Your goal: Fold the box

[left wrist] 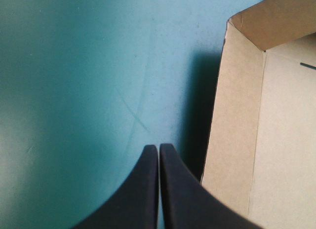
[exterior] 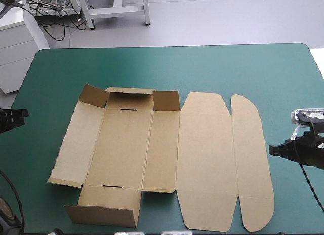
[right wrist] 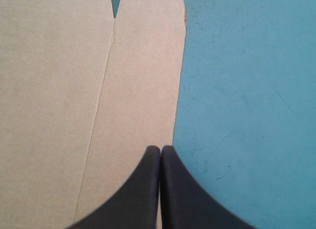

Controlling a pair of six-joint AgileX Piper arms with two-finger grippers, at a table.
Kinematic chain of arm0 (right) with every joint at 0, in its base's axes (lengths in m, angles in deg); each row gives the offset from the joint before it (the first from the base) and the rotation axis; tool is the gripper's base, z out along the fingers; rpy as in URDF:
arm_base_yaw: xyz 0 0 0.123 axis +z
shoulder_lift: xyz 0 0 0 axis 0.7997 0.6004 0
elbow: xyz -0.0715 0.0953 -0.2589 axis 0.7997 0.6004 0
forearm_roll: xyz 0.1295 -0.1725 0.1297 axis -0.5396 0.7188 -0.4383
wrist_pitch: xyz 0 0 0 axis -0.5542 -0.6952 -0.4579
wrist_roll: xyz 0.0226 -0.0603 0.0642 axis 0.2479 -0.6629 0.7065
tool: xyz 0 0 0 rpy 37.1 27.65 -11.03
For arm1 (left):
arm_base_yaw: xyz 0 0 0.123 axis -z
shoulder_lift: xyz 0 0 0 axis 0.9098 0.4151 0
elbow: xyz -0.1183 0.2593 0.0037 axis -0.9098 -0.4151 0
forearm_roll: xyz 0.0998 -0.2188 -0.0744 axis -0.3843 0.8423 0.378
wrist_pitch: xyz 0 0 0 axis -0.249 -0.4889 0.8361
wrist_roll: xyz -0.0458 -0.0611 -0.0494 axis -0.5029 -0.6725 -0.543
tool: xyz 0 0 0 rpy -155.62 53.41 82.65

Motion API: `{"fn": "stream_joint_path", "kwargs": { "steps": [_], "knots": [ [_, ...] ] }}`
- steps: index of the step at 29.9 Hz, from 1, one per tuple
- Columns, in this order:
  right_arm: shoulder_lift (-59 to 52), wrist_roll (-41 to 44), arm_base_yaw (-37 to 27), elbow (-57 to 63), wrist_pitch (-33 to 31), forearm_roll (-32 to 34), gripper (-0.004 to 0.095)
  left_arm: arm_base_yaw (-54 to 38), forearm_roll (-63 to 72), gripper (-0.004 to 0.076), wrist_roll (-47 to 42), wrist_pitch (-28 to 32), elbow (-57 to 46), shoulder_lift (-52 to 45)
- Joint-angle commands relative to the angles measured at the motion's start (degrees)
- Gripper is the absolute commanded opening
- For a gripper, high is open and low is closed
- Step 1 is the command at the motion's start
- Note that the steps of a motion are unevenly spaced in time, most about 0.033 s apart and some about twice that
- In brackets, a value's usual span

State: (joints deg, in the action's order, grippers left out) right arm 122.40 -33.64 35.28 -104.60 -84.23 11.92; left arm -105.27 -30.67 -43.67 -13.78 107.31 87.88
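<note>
Flanking the box [exterior: 152,159], stretched left to right: left gripper [left wrist: 158,147] clenched empty beside its raised wall [left wrist: 232,115], right gripper [right wrist: 160,149] clenched empty at the lid flap [right wrist: 143,91] edge, the right one nearer.

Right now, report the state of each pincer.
Left pincer: shut, holding nothing, over the teal-green cover beside the box.
Right pincer: shut, holding nothing, at the box's outer edge.

My right gripper [right wrist: 159,151], black jaws pressed together, tips at the edge of the flat brown box [right wrist: 74,115]. Crease line runs ahead. Bare teal-green desk [right wrist: 247,115] beside it.
</note>
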Motion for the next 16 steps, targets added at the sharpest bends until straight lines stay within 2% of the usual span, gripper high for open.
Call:
{"fn": "stream_joint_path", "kwargs": {
  "steps": [1,4,11,13,16],
  "knots": [
    [-0.5,-0.5,-0.4,-1.4,2.4,-1.5,-0.002,0.0,2.9,0.003,0.4,-0.1,1.9,-1.6],
    [-0.5,-0.5,-0.4,-1.4,2.4,-1.6,-0.002,0.0,2.3,0.0142,0.4,-1.6,1.9,-1.6],
    [-0.5,-0.5,-0.4,-1.4,2.5,-2.3,-0.002,1.4,2.9,0.0547,0.4,-4.0,1.9,-1.5],
    [-0.5,-0.6,-0.4,-1.4,2.5,-2.9,-0.002,2.4,3.0,0.059,0.4,-4.0,1.9,-1.5],
    [-0.5,-0.8,-0.4,-1.4,2.5,-3.1,-0.002,4.4,3.1,0.0591,0.4,-3.8,1.5,-1.5]
  ]
}}
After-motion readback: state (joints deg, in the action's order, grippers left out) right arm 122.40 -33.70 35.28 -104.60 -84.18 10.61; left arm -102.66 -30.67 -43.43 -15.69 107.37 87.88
